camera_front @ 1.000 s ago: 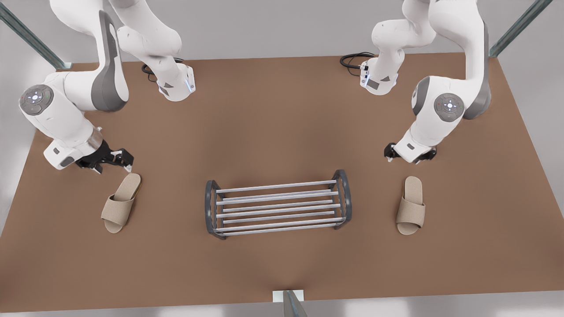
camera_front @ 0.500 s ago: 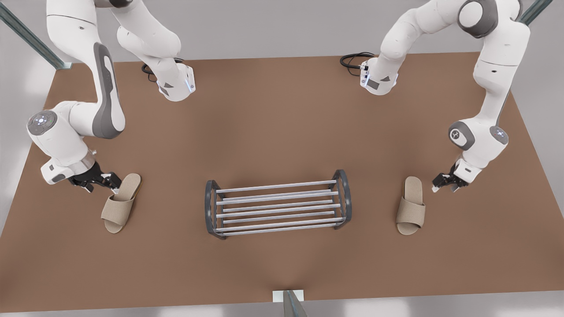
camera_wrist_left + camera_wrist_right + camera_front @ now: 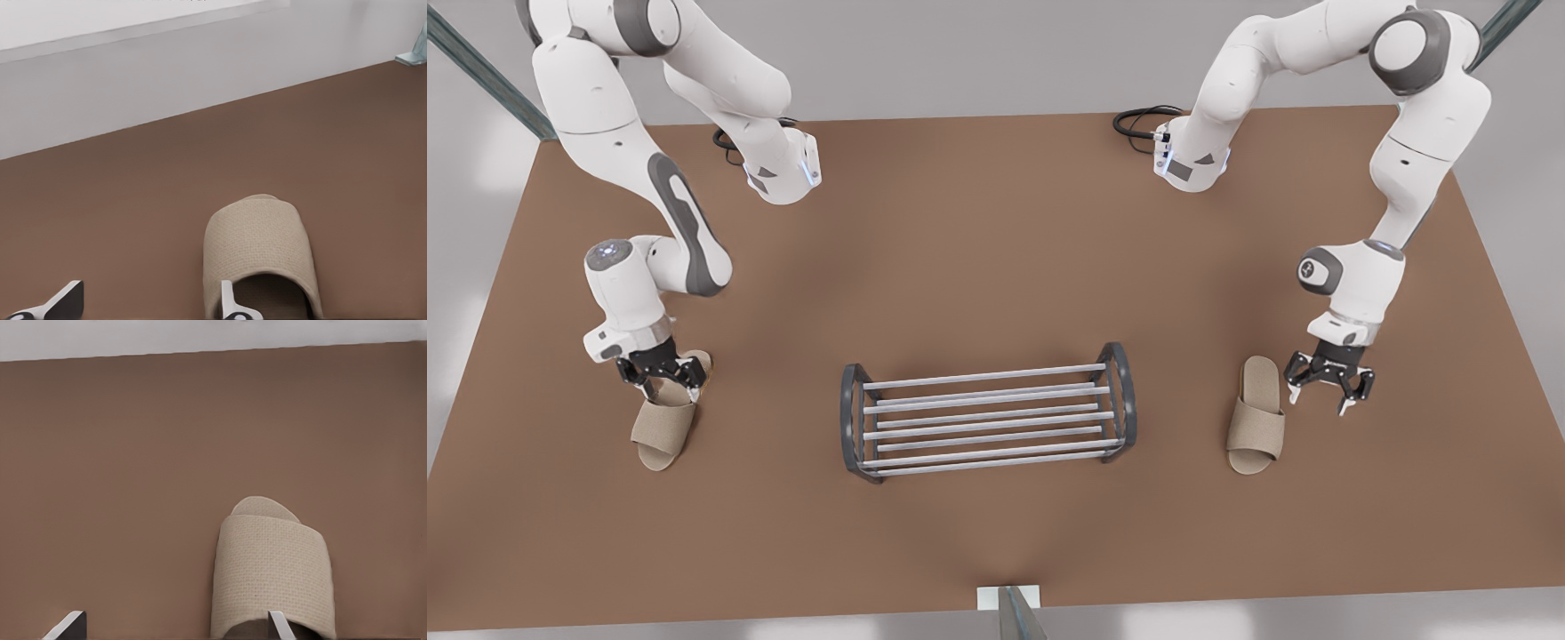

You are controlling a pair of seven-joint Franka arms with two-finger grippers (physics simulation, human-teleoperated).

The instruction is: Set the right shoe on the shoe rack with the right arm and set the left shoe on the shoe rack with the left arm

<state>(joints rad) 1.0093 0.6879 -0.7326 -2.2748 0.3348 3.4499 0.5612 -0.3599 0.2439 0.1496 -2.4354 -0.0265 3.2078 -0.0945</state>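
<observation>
Nothing is on the shoe rack (image 3: 852,418) yet; its silver bars stand bare in the middle of the brown desk (image 3: 996,249), towards the near side. Both slippers lie flat on the desk, well apart from the rack, one on either side of it, toes pointing to the near edge.

At the front view's left lies the right shoe (image 3: 660,431), slightly angled. My right fingers (image 3: 665,378) hang low over its heel end, spread wide and released, gripping nothing. From the right wrist view, the shoe (image 3: 273,573) sits off to one side of my spread fingers (image 3: 172,623), with one fingertip at the heel opening and the other out over bare desk.

At the front view's right lies the left shoe (image 3: 1256,418). My left fingers (image 3: 1329,391) are just beside it, on the side away from the rack, also released and empty. From the left wrist view, the shoe (image 3: 257,247) again sits to one side of my fingers (image 3: 147,303), one tip by its edge.

I judge the task to be at its very start, at the approach to both shoes. Grasping, lifting, carrying and setting each shoe on the rack are all left to do.

Farther back, both arms' bases stand at the far edge of the desk.
</observation>
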